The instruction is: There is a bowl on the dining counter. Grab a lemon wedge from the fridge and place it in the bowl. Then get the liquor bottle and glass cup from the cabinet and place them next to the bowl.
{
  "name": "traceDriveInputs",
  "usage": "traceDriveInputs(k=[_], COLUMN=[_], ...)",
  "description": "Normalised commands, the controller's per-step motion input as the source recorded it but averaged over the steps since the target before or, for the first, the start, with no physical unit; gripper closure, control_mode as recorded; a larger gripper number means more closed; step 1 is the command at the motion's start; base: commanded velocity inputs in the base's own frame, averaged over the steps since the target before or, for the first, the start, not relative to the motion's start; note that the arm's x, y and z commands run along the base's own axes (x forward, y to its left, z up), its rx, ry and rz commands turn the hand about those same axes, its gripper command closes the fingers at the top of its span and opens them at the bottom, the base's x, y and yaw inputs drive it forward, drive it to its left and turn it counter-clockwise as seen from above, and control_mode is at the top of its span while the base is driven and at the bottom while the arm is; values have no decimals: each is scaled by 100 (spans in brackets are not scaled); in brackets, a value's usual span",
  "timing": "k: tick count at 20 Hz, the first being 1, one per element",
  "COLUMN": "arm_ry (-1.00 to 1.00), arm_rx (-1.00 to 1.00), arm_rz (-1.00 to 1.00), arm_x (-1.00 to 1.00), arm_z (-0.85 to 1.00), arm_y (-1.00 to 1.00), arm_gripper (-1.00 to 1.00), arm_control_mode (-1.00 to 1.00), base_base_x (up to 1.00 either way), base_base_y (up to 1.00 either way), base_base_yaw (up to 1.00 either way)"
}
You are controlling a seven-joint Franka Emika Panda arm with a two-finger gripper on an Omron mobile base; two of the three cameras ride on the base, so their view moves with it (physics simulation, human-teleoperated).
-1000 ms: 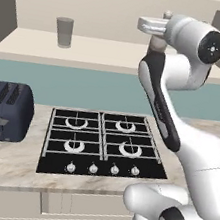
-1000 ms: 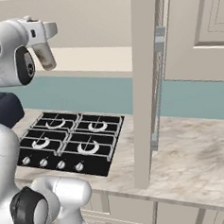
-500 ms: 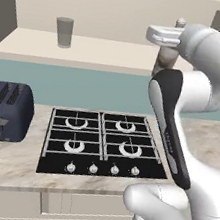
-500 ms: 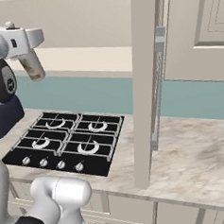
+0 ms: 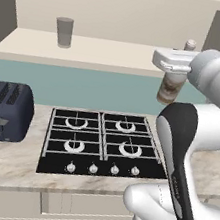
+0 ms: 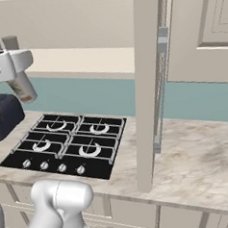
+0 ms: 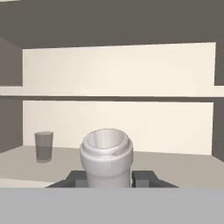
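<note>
My gripper (image 7: 107, 177) is closed on the neck of the liquor bottle (image 5: 171, 86). In the hand view the pale cap sits between my two dark fingers (image 7: 142, 178), one on each side. In the left base view the bottle hangs under my hand at about 2 o'clock, up in the air above the stove (image 5: 104, 144). It is in front of the shelf of the cabinet (image 5: 92, 48). In the right base view it tilts a little.

The glass cup (image 5: 63, 32) stands on that shelf, at about 11 o'clock in the left base view. It is well apart from the bottle.

Here is what I think could go wrong. I only hold the thin top, so the heavy bottom may swing if I turn fast. Then the bottle could slip out and drop on the stove. The open cabinet door (image 6: 149, 79) stands close by at 12 o'clock in the right base view. If I swing that way, the bottle could bump it. I need to move slowly.
</note>
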Motion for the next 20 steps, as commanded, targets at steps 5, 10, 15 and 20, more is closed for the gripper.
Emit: traceDriveInputs(k=[5, 10, 15, 20], arm_ry=[1, 5, 0, 0], arm_rx=[0, -1, 0, 0], arm_rz=[0, 1, 0, 0], arm_x=[-64, -37, -14, 0], arm_z=[-24, -28, -7, 0], arm_y=[-1, 7, 0, 0], arm_gripper=[100, 100, 100, 100], arm_control_mode=[-100, -100, 100, 100], base_base_x=[0, 0, -54, -77], base_base_y=[0, 0, 0, 0], base_base_yaw=[0, 0, 0, 0])
